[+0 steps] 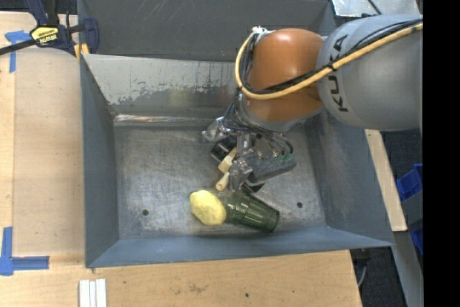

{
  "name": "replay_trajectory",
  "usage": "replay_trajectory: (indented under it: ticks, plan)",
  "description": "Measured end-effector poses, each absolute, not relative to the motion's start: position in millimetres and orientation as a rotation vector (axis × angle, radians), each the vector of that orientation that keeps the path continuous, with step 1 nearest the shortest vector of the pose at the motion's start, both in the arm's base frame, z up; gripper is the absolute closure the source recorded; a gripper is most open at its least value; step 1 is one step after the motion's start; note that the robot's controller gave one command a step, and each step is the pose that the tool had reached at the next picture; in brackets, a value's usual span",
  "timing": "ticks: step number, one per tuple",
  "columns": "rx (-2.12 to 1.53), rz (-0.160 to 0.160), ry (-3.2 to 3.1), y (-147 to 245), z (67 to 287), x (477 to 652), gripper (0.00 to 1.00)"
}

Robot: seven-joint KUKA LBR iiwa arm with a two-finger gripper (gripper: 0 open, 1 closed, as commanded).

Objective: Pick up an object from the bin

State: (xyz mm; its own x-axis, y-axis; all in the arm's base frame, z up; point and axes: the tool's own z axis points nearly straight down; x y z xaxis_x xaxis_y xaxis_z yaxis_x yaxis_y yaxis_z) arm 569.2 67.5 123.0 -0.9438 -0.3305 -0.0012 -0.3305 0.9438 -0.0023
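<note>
My gripper [243, 158] hangs low over the middle of the bin floor, a little right of centre. Right beneath it lie a small cream stick-shaped piece [225, 171] and a black object [219, 152], both partly hidden by the gripper. Just in front of it, a dark green ribbed cup [253, 213] lies on its side near the front wall. A lumpy yellow lemon-like thing [207, 207] touches the cup's left end.
The arm with its orange wrist cover and yellow cable reaches in from the right and hides the bin's right rear part. The left half of the floor is bare metal. The sloped walls close in on all sides.
</note>
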Motion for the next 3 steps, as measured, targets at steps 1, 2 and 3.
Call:
replay_trajectory:
  ticks: [1,2,3]
  plan:
    - [-0.454,0.004,3.094,51.4,91.7,549.6,0.00]
    - [-0.442,0.001,3.106,50.2,90.4,548.4,1.00]
    - [-0.441,0.001,3.106,50.2,90.4,548.4,1.00]
